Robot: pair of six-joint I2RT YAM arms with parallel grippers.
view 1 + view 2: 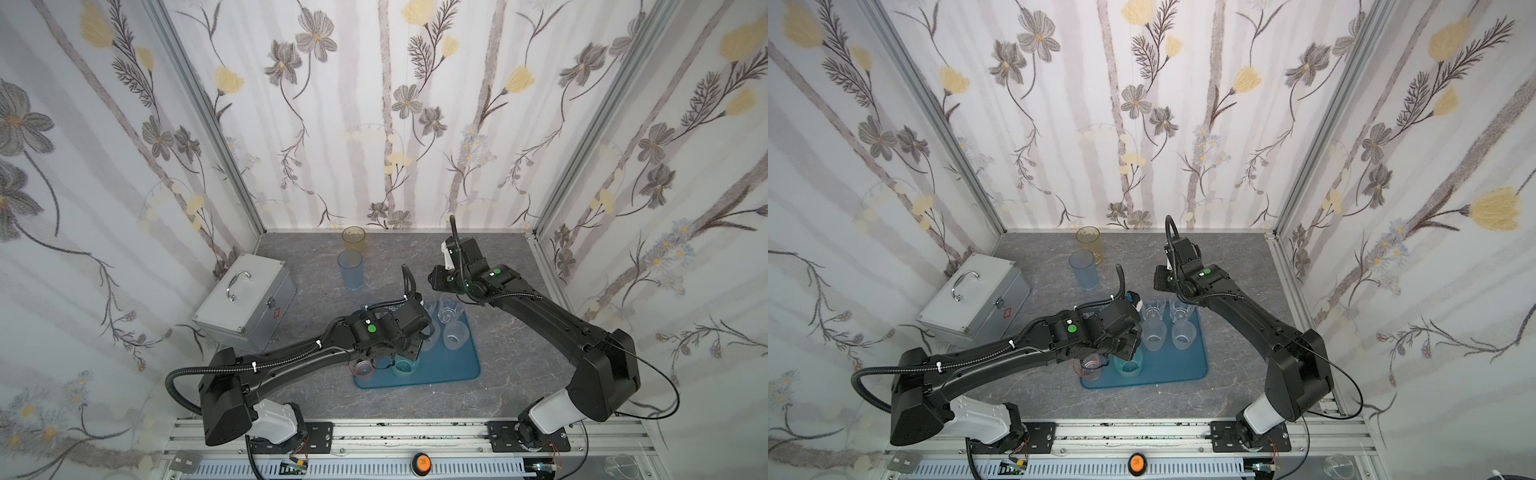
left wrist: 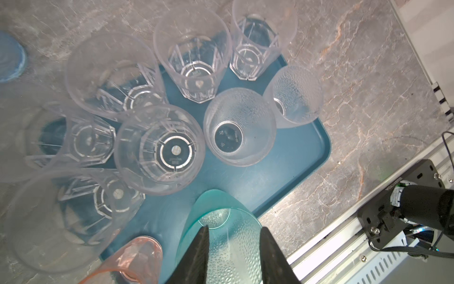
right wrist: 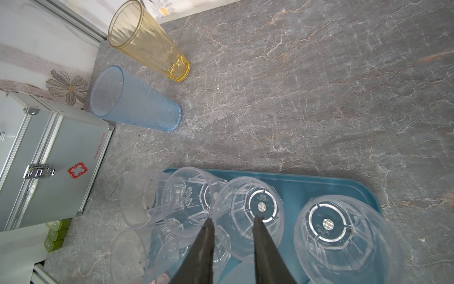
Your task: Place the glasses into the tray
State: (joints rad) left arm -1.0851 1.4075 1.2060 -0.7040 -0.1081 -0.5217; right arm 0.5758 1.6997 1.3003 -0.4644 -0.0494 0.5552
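Observation:
The teal-blue tray [image 1: 449,365] lies mid-table and holds several glasses. Clear faceted ones [image 2: 194,59] crowd its far end, with two frosted ones [image 2: 239,127] beside them. A pink glass [image 1: 362,369] and a teal glass [image 1: 404,366] stand at its near end. My left gripper [image 2: 234,228] is open right over the teal glass [image 2: 235,255], fingers apart on either side. My right gripper [image 3: 233,218] hovers open above the clear glasses [image 3: 248,211], holding nothing. An amber glass [image 1: 354,240] and a blue glass [image 1: 350,269] stand on the table beyond the tray.
A silver metal case [image 1: 245,299] with a handle sits left of the tray, close to the left arm. Patterned walls close in the grey marbled table on three sides. A metal rail [image 1: 415,432] carrying both arm bases runs along the front.

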